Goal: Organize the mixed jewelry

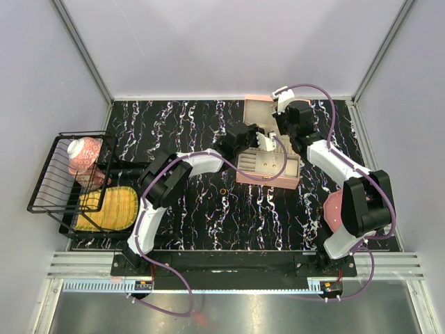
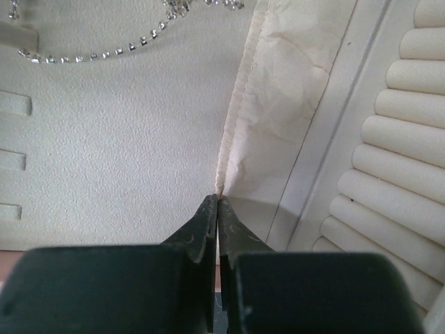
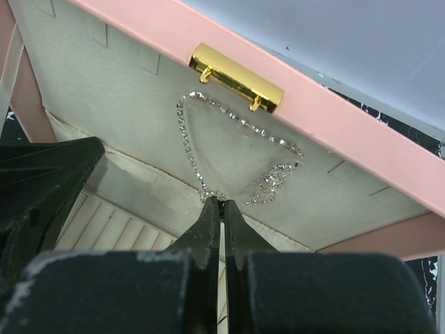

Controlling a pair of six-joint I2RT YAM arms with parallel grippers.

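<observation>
The pink box [image 1: 290, 182] lies open on the table, lid [image 1: 256, 111] raised at the back. A thin pale rhinestone chain [image 3: 191, 149] lies in a loop on the lid's cream lining below the gold clasp [image 3: 236, 78]. My right gripper [image 3: 222, 202] is shut on the chain's lower end. The chain also shows in the left wrist view [image 2: 90, 52]. My left gripper [image 2: 217, 198] is shut, with its tips on the fabric seam at the hinge, beside the ring rolls [image 2: 396, 139]. A small gold ring [image 1: 222, 190] lies on the table in front of the box.
A black wire rack [image 1: 49, 188] at the left holds a pink dotted piece [image 1: 85, 154] and a yellow mat [image 1: 111, 207]. A pink object [image 1: 332, 209] lies partly under the right arm. Both arms crowd over the box.
</observation>
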